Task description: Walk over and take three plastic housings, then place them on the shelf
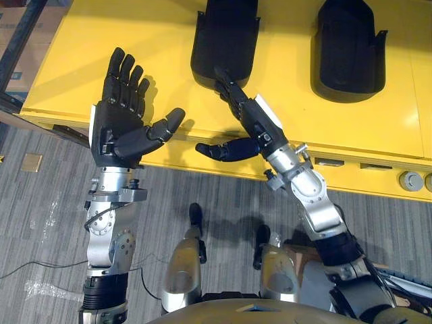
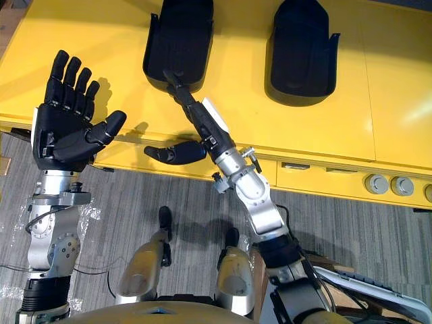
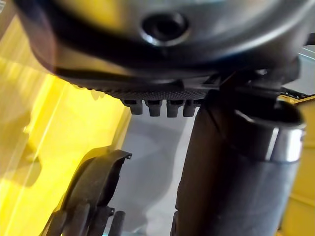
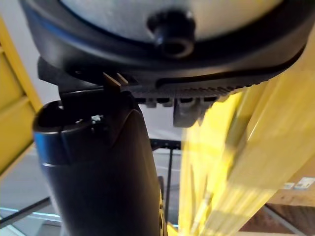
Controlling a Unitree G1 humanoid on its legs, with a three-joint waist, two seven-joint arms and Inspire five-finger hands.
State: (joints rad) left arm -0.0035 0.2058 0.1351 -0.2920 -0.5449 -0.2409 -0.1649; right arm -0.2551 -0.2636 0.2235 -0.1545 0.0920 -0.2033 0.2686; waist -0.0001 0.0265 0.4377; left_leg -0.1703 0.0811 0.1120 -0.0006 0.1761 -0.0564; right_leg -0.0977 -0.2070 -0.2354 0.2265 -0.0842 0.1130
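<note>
left housing, right housing on table, left robot hand splayed at edge, right robot hand straight-fingered by left housing

Two arms, both raised forward, hands empty with fingers extended.

Item 1: left arm, silver-grey, rising from the lower left with the forearm near upright; left hand dark, palm turned up toward the head camera, fingers straight and slightly fanned, thumb stretched out sideways toward the other hand. Item 2: right arm, silver-grey, entering from the lower right and slanting inward; right hand dark, seen edge-on with a white patch along its side, fingers straight and held together, pointing forward, thumb splayed out toward the left hand. The two hands are apart.
</note>
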